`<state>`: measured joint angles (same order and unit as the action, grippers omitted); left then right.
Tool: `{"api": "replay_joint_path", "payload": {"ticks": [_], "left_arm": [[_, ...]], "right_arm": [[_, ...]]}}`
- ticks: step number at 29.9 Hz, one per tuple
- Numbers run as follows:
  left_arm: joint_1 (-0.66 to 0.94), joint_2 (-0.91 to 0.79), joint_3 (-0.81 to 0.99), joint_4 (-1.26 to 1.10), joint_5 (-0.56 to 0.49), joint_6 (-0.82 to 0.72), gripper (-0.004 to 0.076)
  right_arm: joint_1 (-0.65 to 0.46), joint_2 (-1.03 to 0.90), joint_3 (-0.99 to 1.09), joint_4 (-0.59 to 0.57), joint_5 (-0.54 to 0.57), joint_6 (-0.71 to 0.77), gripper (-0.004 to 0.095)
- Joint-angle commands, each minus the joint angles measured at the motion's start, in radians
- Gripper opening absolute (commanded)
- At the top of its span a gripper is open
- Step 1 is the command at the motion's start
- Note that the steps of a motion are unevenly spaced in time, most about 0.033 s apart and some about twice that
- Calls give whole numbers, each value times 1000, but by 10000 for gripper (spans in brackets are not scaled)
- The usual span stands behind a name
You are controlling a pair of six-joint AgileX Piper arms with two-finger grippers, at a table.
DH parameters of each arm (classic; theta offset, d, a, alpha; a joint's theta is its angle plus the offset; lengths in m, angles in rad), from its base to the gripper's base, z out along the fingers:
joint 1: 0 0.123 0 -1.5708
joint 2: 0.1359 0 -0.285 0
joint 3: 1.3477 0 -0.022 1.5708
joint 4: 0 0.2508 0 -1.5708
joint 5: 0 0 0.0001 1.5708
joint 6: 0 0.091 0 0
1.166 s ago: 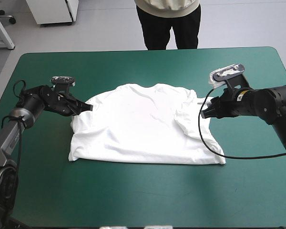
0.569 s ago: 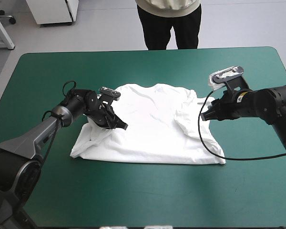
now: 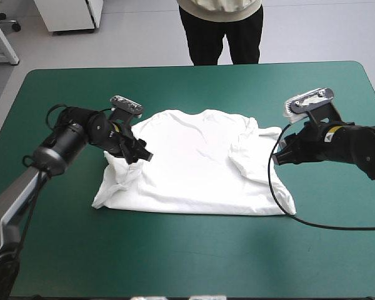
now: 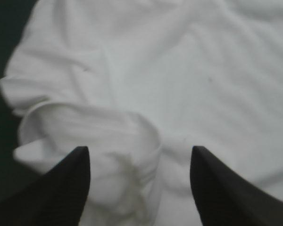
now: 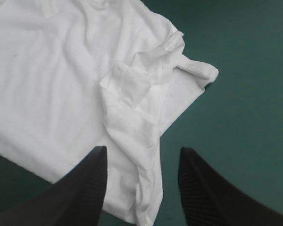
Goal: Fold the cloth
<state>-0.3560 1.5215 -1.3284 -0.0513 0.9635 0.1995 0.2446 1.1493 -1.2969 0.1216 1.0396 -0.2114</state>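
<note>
only one t-shirt (image 3: 194, 164), with left tool (image 3: 141, 156) and right tool (image 3: 277, 157) both parted.

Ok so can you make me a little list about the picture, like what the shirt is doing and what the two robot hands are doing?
Thing: white T-shirt, spread flat
Where: middle of the table with the teal-green cover
Sleeve by left gripper: turned in over the body, rumpled
Sleeve by right gripper: turned in over the body
Left gripper: open, over its rumpled sleeve, holding nothing
Right gripper: open, over the shirt's edge, holding nothing
Folding: sleeves in, body not folded yet
</note>
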Motion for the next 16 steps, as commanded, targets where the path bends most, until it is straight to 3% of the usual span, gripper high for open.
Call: {"api": "replay_joint_path", "payload": {"ticks": [1, 5, 11, 16], "left_arm": [[-2, -149, -20, 168, 89, -91, 438], [-2, -276, 58, 233, 144, -153, 438], [-2, -437, 228, 228, 111, -252, 438], [-2, -459, 369, 228, 83, -295, 438]], "right_arm": [[-16, -68, 7, -47, -14, 42, 455], [-16, -127, 106, -89, -18, 90, 455], [-16, -189, 266, -90, -53, 129, 455], [-16, -197, 334, -83, -64, 129, 441]]}}
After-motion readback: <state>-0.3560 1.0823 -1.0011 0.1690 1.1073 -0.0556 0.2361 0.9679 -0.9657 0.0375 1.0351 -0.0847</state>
